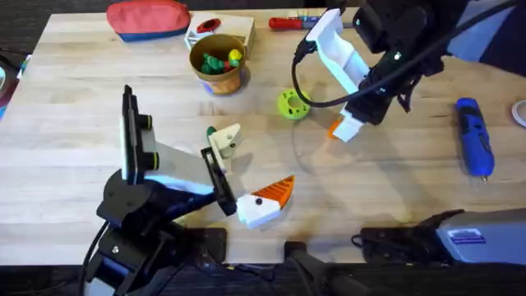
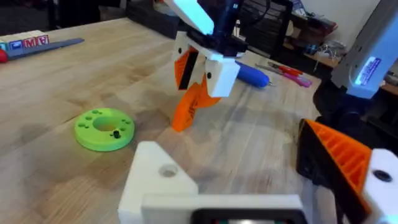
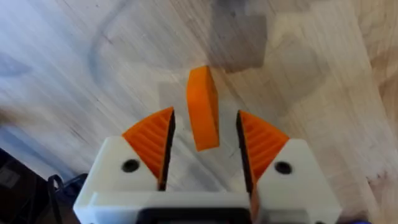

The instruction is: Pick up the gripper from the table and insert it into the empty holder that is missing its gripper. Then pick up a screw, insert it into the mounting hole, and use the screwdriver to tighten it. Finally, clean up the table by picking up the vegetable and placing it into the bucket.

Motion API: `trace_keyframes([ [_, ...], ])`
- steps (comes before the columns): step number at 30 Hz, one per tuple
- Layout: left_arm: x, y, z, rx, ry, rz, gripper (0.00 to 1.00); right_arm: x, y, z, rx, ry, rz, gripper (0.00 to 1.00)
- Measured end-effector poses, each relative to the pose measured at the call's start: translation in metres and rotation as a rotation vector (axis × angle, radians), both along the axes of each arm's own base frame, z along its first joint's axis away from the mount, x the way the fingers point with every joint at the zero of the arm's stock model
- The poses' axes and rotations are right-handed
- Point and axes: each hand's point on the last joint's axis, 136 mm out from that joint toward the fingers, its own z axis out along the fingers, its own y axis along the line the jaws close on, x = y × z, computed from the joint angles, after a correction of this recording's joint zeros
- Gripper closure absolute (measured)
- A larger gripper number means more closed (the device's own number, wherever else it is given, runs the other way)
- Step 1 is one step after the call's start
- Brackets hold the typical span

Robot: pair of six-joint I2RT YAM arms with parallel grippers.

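Observation:
The gripper, a small orange wedge [image 3: 203, 106], sits on the table between the orange pads of my right gripper [image 3: 205, 118], which is open with a gap on each side. The left wrist view shows the wedge [image 2: 188, 107] leaning under my right gripper [image 2: 200, 78]. My left gripper [image 1: 251, 168] is open and holds nothing. One of its fingers is the empty holder [image 1: 223, 141], bare white with the mounting hole [image 2: 166, 169]; the other has an orange pad [image 2: 339, 155]. The blue screwdriver [image 1: 474, 136] lies at the right. The bucket [image 1: 226, 82] stands at the back. A small dark green piece [image 1: 211, 131], perhaps the vegetable, peeks from behind the holder.
A light green disc [image 1: 292, 104] with a small dark screw-like piece [image 2: 116, 133] on it lies between the bucket and my right gripper [image 1: 341, 130]. A red pouch [image 1: 148, 18], a white box [image 1: 234, 29] and a red-handled flat-bladed tool line the far edge.

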Motion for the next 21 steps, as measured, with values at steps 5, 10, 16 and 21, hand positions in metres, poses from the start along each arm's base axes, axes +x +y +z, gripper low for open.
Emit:
trace_keyframes([
  [5, 0.0001, 0.0000, 0.0000, 0.000, 0.000, 0.000, 0.011, -0.0011, -0.0027, -0.0003, -0.014, 0.004, -0.001, 0.416],
  [10, 0.0001, 0.0000, 0.0000, 0.000, 0.000, 0.000, 0.012, 0.0014, -0.0017, -0.0009, -0.010, -0.007, -0.001, 0.423],
  [16, 0.0001, 0.0000, 0.0000, 0.000, 0.000, 0.000, 0.010, 0.0021, -0.0015, -0.0025, -0.009, -0.011, -0.001, 0.436],
  [21, 0.0001, 0.0000, 0.0000, 0.000, 0.000, 0.000, 0.012, 0.0000, -0.0023, -0.0042, -0.012, -0.003, -0.001, 0.433],
])
